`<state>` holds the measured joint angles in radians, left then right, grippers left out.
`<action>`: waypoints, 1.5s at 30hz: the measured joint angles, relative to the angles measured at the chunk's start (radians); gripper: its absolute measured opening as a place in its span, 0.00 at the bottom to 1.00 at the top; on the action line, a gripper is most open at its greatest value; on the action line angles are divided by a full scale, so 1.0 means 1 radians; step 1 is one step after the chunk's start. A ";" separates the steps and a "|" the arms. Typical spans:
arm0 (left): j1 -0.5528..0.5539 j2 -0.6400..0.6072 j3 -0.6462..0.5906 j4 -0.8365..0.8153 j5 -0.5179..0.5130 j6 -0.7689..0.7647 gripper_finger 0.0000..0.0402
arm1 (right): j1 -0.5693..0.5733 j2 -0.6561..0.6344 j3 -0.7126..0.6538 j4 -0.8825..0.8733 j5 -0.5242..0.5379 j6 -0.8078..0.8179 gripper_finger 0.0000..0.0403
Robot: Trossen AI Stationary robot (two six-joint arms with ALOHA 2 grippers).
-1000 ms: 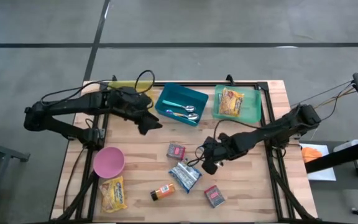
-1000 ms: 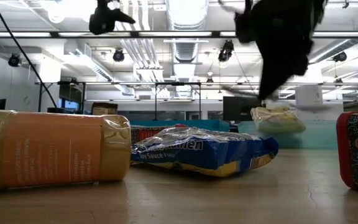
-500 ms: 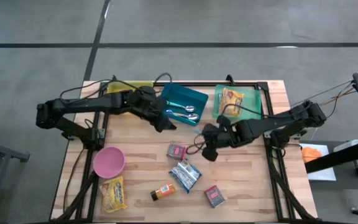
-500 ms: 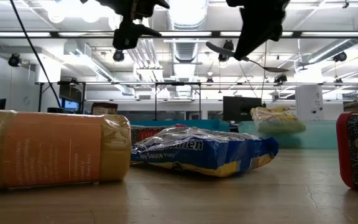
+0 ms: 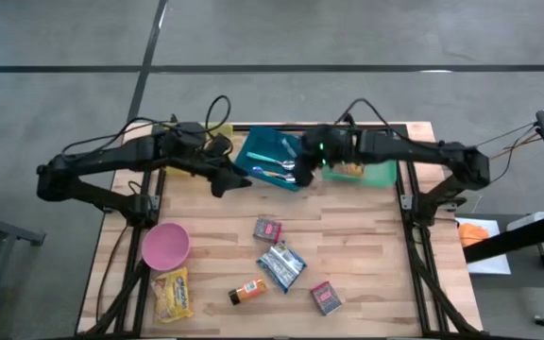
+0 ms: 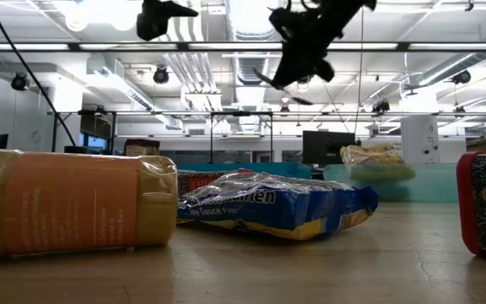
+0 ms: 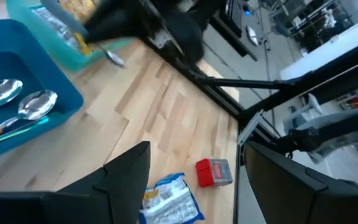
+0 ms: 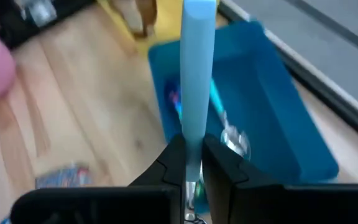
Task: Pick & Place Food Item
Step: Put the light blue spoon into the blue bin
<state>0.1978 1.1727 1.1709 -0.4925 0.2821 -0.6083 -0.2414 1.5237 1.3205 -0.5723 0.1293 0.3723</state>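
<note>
Grips spoon [image 8: 197,74] by pale-blue handle, right gripper [image 8: 193,149] clenched on it. Has swung up from the mid-table packets to just above blue bin [image 5: 264,146]. Looks like a drop-off is close, though what is carried is cutlery, no food item. Shows two spoons [image 5: 280,168] already in that bin, right below the gripper. Finds a yellow packet [image 6: 378,159] in green bin [image 6: 429,181], just beside. Leaves noodle packet [image 5: 280,266] well behind on the table. Keeps left gripper [image 7: 194,180] spread and unladen at the blue bin's other side.
</note>
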 joint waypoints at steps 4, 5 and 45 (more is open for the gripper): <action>0.000 -0.008 0.000 -0.037 -0.041 0.000 0.66 | -0.078 0.031 0.000 0.109 -0.067 -0.039 0.06; 0.000 -0.011 0.000 -0.040 -0.047 -0.001 0.66 | -0.093 0.042 0.002 0.121 -0.080 -0.043 0.06; 0.000 -0.013 0.000 -0.096 -0.082 -0.005 0.66 | -0.172 0.377 0.089 -0.102 -0.103 -0.231 0.06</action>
<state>0.1978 1.1599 1.1706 -0.5884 0.2005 -0.6136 -0.4137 1.9007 1.4090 -0.6740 0.0261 0.1412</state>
